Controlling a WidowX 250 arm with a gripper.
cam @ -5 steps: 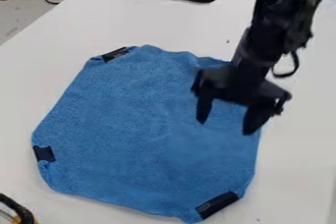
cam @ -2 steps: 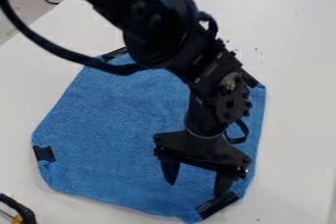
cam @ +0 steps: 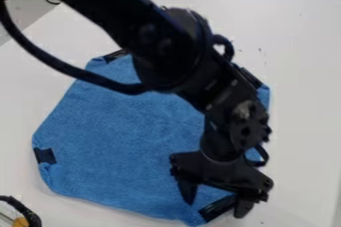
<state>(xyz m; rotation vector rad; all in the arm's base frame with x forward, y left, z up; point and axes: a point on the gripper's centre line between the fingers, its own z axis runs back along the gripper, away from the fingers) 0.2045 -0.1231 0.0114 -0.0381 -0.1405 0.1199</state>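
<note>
Open hand at the cloth's corner

Your hand is spread open, straddling the short black tape-like strip on the flat, many-sided blue fabric cloth beneath and beside it. Close too high and you could miss the thin edge; press too low, jam the tips.

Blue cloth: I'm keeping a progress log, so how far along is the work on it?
The blue cloth is already spread out, mostly flat. In hand: the gripper is at its lower right corner in the picture, fingers open about the dark patch there; whether they touch it, I can't tell. Left: no grip on the cloth is made. How much beyond that remains can't be judged from this.
</note>
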